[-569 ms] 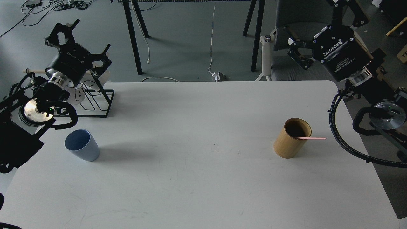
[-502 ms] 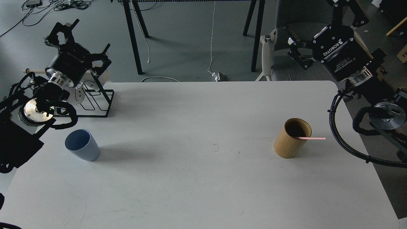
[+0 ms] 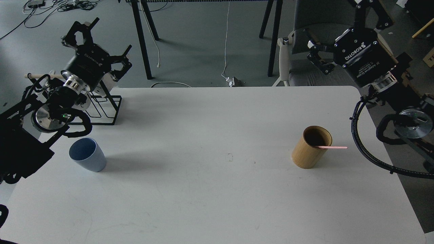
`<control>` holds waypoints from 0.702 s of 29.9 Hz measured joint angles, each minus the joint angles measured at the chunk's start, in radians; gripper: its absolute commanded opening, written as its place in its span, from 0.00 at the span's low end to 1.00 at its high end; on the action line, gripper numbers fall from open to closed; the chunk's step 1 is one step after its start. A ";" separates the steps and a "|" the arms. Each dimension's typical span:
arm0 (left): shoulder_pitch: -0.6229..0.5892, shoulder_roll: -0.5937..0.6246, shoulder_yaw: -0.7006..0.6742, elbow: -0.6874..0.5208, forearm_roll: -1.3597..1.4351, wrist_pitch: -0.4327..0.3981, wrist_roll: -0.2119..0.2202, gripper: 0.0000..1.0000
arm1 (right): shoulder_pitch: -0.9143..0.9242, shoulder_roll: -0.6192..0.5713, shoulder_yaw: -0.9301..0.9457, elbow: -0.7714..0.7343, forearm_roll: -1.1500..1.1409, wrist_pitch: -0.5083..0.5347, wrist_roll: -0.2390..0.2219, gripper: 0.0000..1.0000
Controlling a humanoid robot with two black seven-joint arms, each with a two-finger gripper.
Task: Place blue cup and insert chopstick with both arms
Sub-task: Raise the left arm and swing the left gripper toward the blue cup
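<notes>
The blue cup stands upright near the table's left edge. The tan bamboo holder stands at the right, and a pink chopstick leans out of its mouth, pointing right. My left gripper is open and empty, raised above and behind the cup, over the black rack. My right gripper is open and empty, held high beyond the table's far right corner, well behind the holder.
A black wire rack with a pale wooden rod and white mugs stands at the table's back left, just behind the cup. A grey chair and table legs stand beyond the far edge.
</notes>
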 measured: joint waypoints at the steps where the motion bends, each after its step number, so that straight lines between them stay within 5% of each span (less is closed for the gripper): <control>1: -0.011 0.006 0.000 -0.003 0.017 0.000 -0.001 1.00 | -0.001 0.000 0.001 0.001 0.000 0.000 0.000 0.99; 6: -0.084 0.039 -0.011 -0.010 0.072 0.000 -0.021 1.00 | -0.008 -0.001 0.006 0.001 0.000 0.000 0.000 0.99; 12: -0.148 0.065 -0.021 -0.025 0.085 0.000 -0.182 1.00 | -0.009 0.004 0.008 0.003 0.000 0.000 0.000 0.99; 21: -0.157 0.104 -0.064 -0.020 0.089 0.000 -0.205 1.00 | -0.009 -0.001 0.018 0.005 0.000 0.000 0.000 0.99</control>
